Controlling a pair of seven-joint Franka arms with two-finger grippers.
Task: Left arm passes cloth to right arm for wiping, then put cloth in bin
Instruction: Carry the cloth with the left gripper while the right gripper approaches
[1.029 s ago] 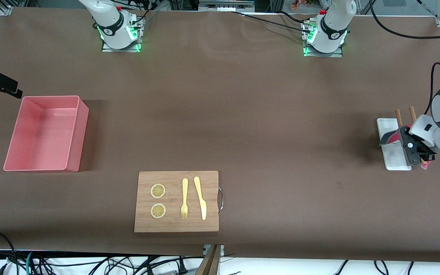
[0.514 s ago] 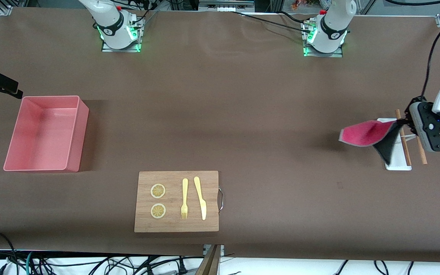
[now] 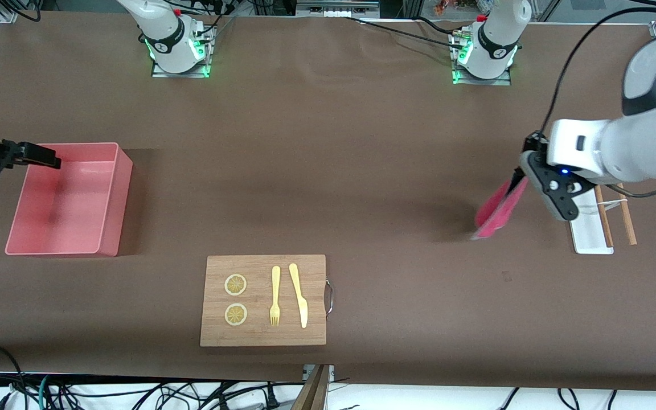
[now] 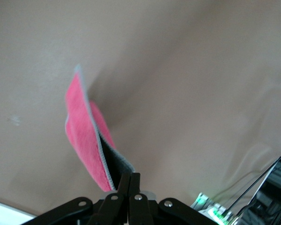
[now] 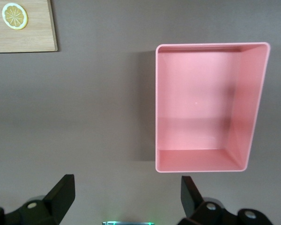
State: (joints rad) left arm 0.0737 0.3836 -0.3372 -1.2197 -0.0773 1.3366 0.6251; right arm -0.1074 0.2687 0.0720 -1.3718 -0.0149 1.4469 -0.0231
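Note:
The left gripper (image 3: pixel 520 181) is shut on one corner of the magenta-red cloth (image 3: pixel 496 212), which hangs down folded over the bare table beside the white tray. In the left wrist view the closed fingertips (image 4: pixel 129 180) pinch the cloth (image 4: pixel 86 140), whose grey edging and dark reverse show. The right gripper (image 3: pixel 40 156) is open and empty, up in the air over the edge of the salmon-pink bin (image 3: pixel 118 193) at the right arm's end of the table. The right wrist view shows its spread fingers (image 5: pixel 61 192) and the empty bin (image 5: pixel 196 103) below.
A wooden board (image 3: pixel 263 336) with two lemon slices, a fork and a knife lies near the front camera; its corner shows in the right wrist view (image 5: pixel 33 37). A small white tray (image 3: pixel 587 233) and two chopsticks (image 3: pixel 627 219) lie at the left arm's end.
The left gripper has lifted the cloth off the white tray and carried it toward the table's middle. The right gripper has moved a little way over the bin's edge.

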